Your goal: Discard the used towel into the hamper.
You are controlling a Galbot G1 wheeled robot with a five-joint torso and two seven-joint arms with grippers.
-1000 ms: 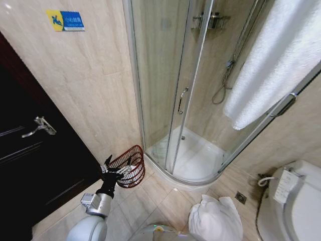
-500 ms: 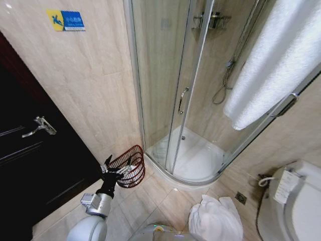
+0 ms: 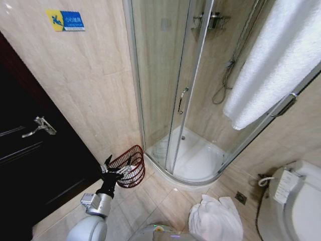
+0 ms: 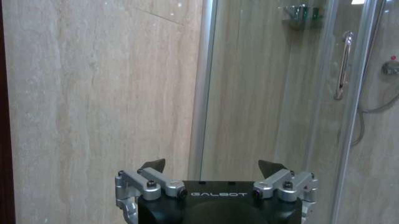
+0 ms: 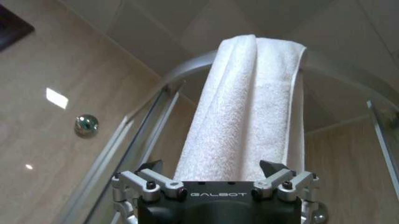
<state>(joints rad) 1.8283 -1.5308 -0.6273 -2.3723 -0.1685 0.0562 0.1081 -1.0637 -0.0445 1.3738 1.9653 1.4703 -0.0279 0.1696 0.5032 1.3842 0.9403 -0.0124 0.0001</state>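
Head view: I see the white towel [image 3: 273, 65] draped over the shower rail at 2 o'clock, the hamper [image 3: 129, 165] on the floor at 8 o'clock, my left gripper [image 3: 116, 169] beside it, jaws spread. Right gripper [image 5: 212, 169] faces the towel, jaws spread.

The hamper [image 3: 129, 165] is showing thin red-brown wire in open mesh. The hanging towel [image 5: 249, 112] is looking like thick white terry cloth, rough and matt, as is the crumpled towel [image 3: 214, 219] on the floor. The wall tiles [image 3: 95, 85] are gleaming, smooth beige stone. The shower door [image 3: 160, 75] is looking like clear glass with a shiny metal handle [image 3: 182, 100]. The left hand [image 4: 212, 170] is showing brushed metal brackets on matt black plastic.
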